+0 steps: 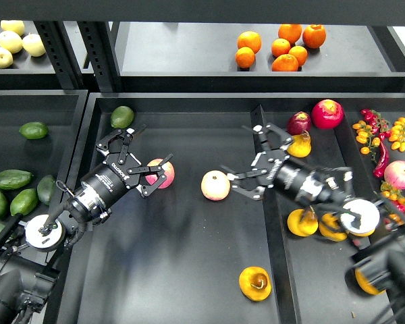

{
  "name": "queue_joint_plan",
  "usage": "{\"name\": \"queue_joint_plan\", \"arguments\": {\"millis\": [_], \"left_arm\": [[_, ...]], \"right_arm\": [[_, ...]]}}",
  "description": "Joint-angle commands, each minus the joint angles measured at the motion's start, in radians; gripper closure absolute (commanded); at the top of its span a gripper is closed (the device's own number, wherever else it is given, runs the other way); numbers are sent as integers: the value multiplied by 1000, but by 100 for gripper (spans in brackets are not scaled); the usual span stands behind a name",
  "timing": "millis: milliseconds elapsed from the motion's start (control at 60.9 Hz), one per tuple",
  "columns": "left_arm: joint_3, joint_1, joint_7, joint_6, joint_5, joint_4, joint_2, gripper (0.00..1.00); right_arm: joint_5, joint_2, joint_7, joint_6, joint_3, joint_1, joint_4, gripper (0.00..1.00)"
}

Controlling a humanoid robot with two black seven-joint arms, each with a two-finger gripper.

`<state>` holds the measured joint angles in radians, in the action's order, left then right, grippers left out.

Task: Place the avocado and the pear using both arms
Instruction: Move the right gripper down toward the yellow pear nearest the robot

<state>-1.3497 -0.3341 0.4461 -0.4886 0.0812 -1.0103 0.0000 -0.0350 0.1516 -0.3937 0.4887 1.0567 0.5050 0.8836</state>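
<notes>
The pear (254, 283), golden orange-yellow with a curled brown blotch, lies at the front of the middle tray (189, 270), away from both grippers. A dark green, elongated avocado (12, 179) lies in the left bin among other avocados. A rounder, lighter green avocado (121, 116) sits at the middle tray's back left corner. My left gripper (150, 150) is open and empty, its lower finger next to a pink-yellow apple (160, 174). My right gripper (236, 150) is open and empty over the tray's right side, just right of a second apple (215, 185).
A divider wall (270, 229) splits the middle tray from the right bin, which holds yellow pears (302, 223), red fruit (327, 113), chillies and small tomatoes (391, 131). Oranges (283, 47) and pale apples (13, 40) lie on the back shelf.
</notes>
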Motion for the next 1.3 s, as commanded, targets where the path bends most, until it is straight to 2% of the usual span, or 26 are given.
{"name": "queue_joint_plan", "arguments": {"millis": [0,164,378,575,805,1282], "left_arm": [[1,1,-1,0,0,2,0,14],[1,3,-1,0,0,1,0,14],[10,14,-1,0,2,-14,0,13],[14,14,-1,0,2,-1,0,12],[14,14,-1,0,2,-11,0,12],[20,15,-1,0,11,-16,0,11]], "right_arm": [[23,120,-51,0,-90,30,69,1],[24,218,-95,0,-187,50,112,1],[20,358,-95,0,-354,89,126,1],[17,436,-95,0,-500,127,132,1],[-62,439,-95,0,-646,175,130,1],[-128,352,-95,0,-736,150,89,1]]}}
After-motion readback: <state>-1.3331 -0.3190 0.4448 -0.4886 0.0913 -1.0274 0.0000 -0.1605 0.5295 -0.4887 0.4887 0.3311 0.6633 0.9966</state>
